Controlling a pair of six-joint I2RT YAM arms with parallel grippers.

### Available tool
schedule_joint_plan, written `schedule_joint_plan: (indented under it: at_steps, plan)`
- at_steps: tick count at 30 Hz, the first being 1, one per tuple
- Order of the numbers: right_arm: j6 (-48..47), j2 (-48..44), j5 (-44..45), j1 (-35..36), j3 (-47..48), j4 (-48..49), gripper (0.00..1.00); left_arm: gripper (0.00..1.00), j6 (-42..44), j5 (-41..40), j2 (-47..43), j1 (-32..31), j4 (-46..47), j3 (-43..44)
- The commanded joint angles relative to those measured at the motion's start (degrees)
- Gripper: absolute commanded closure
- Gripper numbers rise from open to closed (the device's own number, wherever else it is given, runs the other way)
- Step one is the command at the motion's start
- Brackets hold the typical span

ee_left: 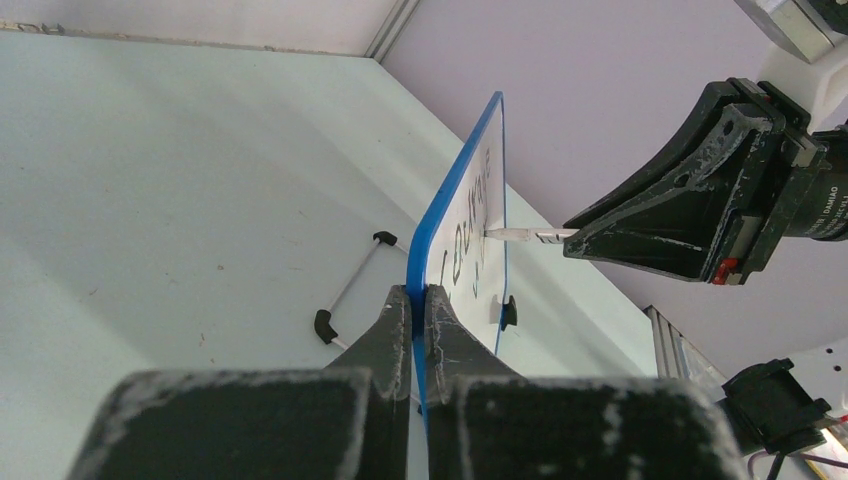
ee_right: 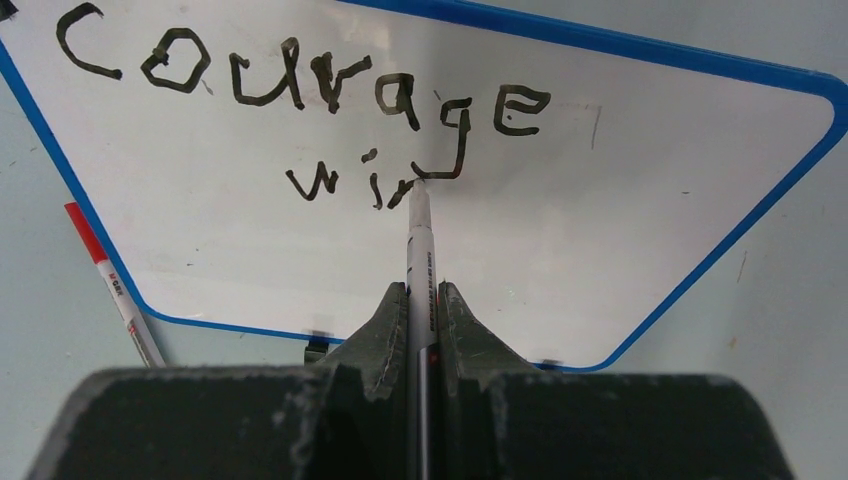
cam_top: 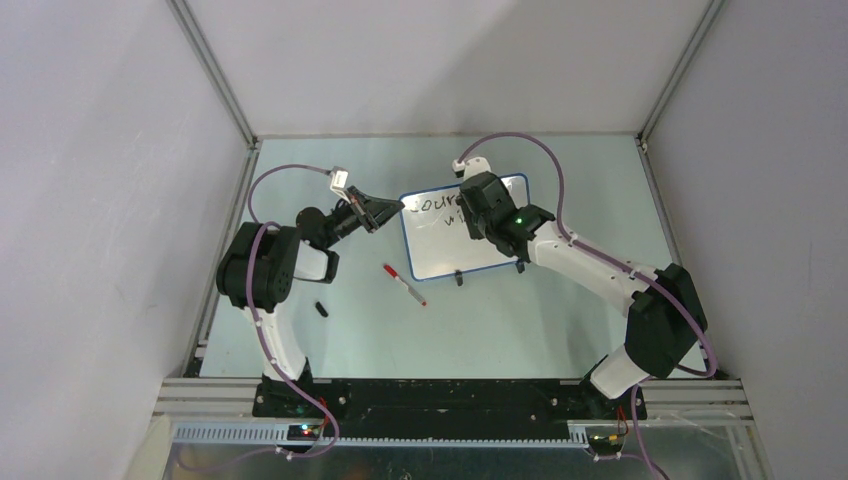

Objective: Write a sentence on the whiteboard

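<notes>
Two claws are mine, working over a pale green table (cam_top: 560, 330). The whiteboard (cam_top: 440, 245) is on the table's far middle part, propped up at a tilt on its small black feet (cam_top: 458, 279), its written face turned toward my right arm. On it the sentence (ee_right: 300, 85) reads "courage" along the top line, with "win" set lower and further in. My left claw (ee_left: 420, 295) is pinched tight on the board's blue rim at its left edge, one finger on each face. My right claw (ee_right: 422, 295) is clamped on a black marker (ee_right: 420, 240) that sticks out straight ahead, its tip touching the board right at the end of "win". A red-capped pen (cam_top: 404, 284) lies flat on the table just off the board's near left corner, apart from both claws. Nearer my left arm's base lies a small black cap (cam_top: 321, 309), on its own.
</notes>
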Motion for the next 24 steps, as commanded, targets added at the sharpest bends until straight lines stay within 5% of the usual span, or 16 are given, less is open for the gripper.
schedule_joint_plan:
  at_steps: [1,24]
  plan:
    - [0.74,-1.16,2.90,-1.39,2.17,1.24,1.00,1.00,3.49,1.23,-1.46,0.08,2.23,-0.84]
    - [1.87,-2.09,2.56,-0.53,-1.10,-1.19,1.00,1.00,3.39,1.18,-1.52,0.19,2.25,-0.80]
